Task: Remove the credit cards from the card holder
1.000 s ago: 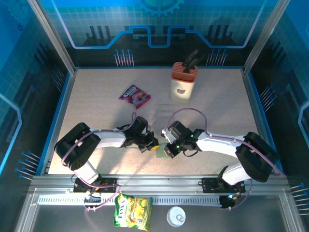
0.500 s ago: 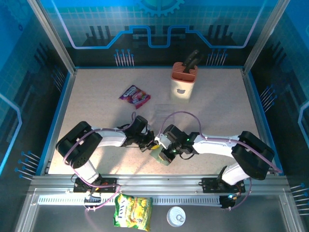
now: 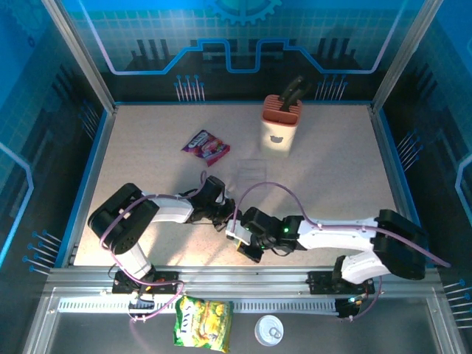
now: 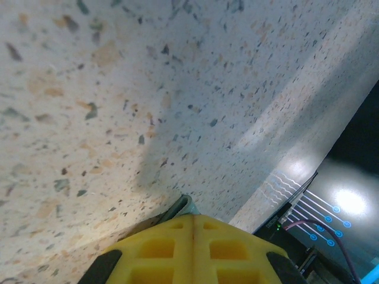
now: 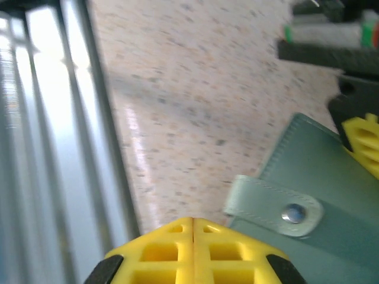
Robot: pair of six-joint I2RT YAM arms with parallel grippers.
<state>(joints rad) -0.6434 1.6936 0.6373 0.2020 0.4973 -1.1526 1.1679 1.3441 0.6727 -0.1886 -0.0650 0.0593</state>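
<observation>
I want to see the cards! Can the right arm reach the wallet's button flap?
Probably yes: the snap flap lies bare on top of the card holder, just ahead of the right gripper. Its jaws are shut, so they must open first.

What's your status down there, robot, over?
Left fingers shut, right fingers shut, both at the card holder. Holder folded, strap across it. Nothing in the way.

knife block [image 3: 280, 127] and snack packet [image 3: 206, 146] far back, bare table [image 3: 346, 162] right, left gripper [image 3: 231, 221] and right gripper [image 3: 240, 245] crowding front centre
</observation>
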